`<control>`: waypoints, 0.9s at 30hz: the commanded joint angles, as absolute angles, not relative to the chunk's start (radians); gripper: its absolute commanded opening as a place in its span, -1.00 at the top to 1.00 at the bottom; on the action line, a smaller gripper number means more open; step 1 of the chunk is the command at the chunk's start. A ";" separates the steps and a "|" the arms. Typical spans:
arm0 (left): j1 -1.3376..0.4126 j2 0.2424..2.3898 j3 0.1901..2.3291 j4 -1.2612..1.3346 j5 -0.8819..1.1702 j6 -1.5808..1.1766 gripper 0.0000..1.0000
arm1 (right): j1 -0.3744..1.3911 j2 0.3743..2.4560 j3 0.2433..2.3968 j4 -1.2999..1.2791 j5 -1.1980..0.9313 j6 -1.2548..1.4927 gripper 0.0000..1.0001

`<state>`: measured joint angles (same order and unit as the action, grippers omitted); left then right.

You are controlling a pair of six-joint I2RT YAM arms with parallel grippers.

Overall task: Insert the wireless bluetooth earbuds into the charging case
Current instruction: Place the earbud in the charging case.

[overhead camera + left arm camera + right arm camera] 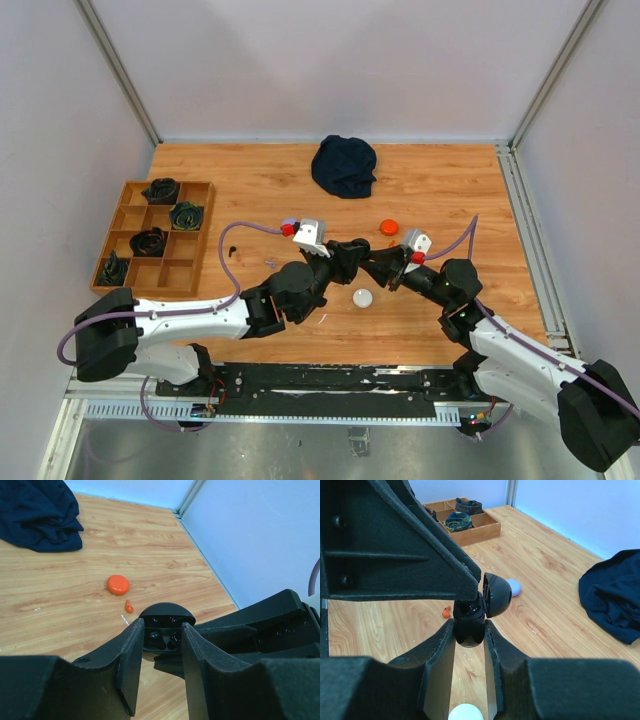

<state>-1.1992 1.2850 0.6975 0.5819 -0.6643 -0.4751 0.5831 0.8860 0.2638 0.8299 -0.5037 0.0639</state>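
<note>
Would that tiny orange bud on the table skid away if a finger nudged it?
Probably: the orange bud looks small and smooth, so likely light and quick to skid on the wooden table. Its bent, lumpy shape suggests it would wobble rather than roll far.

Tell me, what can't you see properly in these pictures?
- Top view: the black case is hidden where the left gripper and right gripper meet.
- Left wrist view: the black buds sit in shadow, so I cannot tell if they are fully seated.
- Right wrist view: the white disc is cut off by the bottom edge.
- Top view: the orange bud and the tray contents are too small.
</note>
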 commanded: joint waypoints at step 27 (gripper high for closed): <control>-0.829 1.095 0.782 -0.166 -0.542 -0.558 -0.22 | 0.580 0.922 0.271 0.858 -0.540 0.061 0.96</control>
<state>-0.9215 1.1095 0.7738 -0.0261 -0.5911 -0.5365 0.5831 0.9184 0.2634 0.8330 -0.5243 0.0639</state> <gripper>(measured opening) 0.604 0.271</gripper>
